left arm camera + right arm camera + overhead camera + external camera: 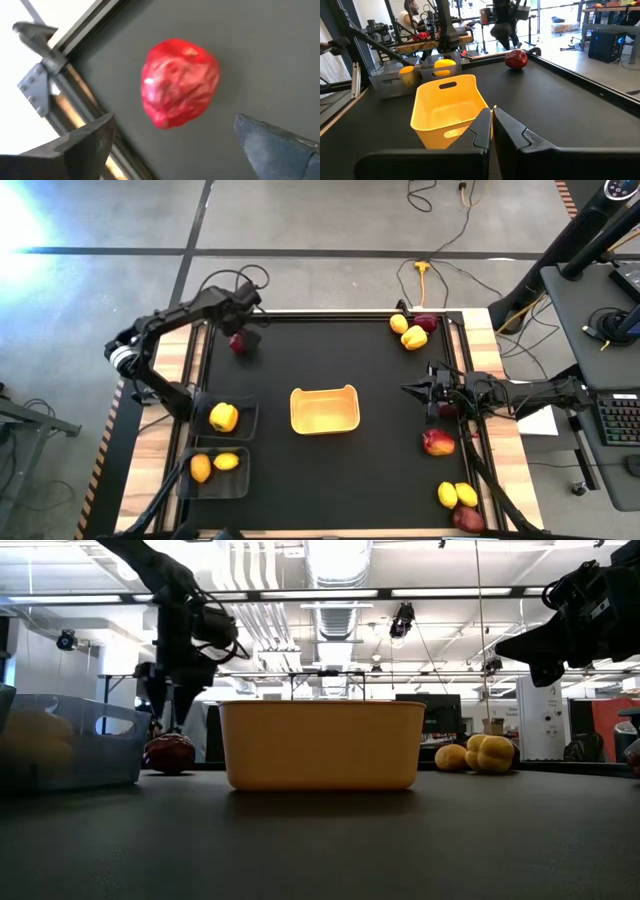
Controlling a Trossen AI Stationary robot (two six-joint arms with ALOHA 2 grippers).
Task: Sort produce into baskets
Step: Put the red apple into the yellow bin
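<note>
Your red fruit (180, 82) lies on the mat well beyond the yellow tray (324, 410), by the table's far-left rail, directly between the left gripper's (172, 142) wide-spread fingers; the right gripper (491, 127), pinched empty, waits far off.

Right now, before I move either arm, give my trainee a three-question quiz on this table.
1. True or false: the left gripper has its jaws open over a red fruit lying on the mat.
2. Multiple choice: the yellow tray at the centre holds A) lemons, B) a red fruit, C) nothing.
3. Fill in: the dark bin nearer the tray holds one ____ piece of produce.

Key: 1 true. 2 C. 3 yellow. The right gripper waits with shut jaws at the table's right side.
</note>
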